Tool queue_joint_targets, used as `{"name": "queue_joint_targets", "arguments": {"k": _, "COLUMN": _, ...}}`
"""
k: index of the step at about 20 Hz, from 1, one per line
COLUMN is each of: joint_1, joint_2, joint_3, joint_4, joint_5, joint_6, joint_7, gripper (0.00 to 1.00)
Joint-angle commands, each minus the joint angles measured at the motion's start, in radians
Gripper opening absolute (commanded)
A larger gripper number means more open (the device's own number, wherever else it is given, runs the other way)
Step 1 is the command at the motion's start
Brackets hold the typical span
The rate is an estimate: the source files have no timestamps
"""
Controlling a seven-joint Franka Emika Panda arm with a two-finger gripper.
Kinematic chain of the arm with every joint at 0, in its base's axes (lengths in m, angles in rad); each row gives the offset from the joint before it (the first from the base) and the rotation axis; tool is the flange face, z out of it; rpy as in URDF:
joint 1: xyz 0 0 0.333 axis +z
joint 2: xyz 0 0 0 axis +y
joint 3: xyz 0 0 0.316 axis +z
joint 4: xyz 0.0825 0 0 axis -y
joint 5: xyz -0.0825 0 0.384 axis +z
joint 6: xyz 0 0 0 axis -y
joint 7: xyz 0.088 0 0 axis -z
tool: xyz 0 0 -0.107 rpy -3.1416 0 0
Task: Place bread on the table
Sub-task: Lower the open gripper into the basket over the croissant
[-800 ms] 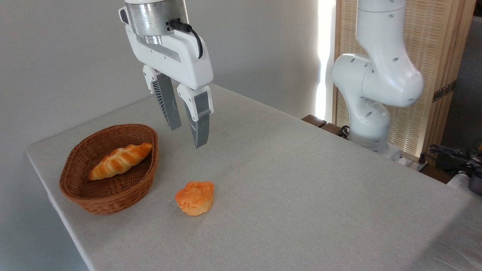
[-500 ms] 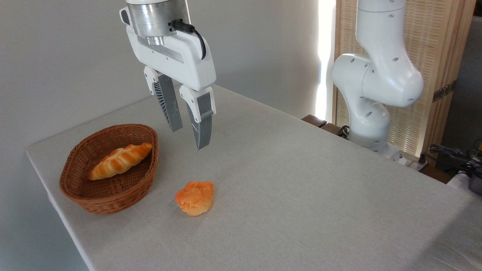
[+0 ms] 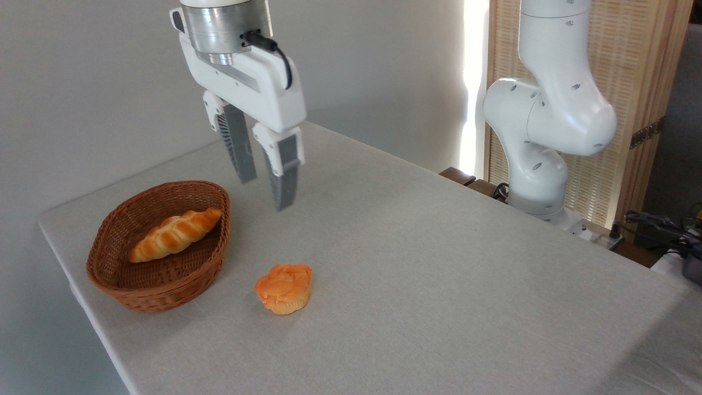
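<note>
The robot's hand [image 3: 265,192] hung empty, fingers apart, above the counter [image 3: 439,263] as the bread [image 3: 174,234] lay in a wicker basket [image 3: 137,293] near the counter's left corner

We see what looks like a robotics test setup staged in a home-like room. A white robot arm [image 3: 548,109] is bolted beside the far right edge of a cloth-covered counter [image 3: 439,274]. Loose cables and equipment [image 3: 669,230] clutter the far right. Behind stand a plain grey wall [image 3: 98,82] and a slatted wooden screen [image 3: 630,55] with daylight along its left edge. A wicker basket [image 3: 159,285] on the left gives a domestic touch.
</note>
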Motion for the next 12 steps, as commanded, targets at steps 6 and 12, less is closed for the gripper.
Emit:
{"name": "queue_joint_targets", "arguments": {"k": 6, "joint_1": -0.08, "joint_2": 0.126, "joint_3": -0.165, "joint_4": -0.021, "joint_5": -0.032, "joint_6": 0.313, "joint_7": -0.093, "gripper": 1.0}}
{"name": "queue_joint_targets", "arguments": {"k": 12, "joint_1": -0.143, "joint_2": 0.155, "joint_3": -0.199, "joint_4": -0.176, "joint_5": -0.031, "joint_6": 0.592, "joint_7": -0.09, "gripper": 1.0}}
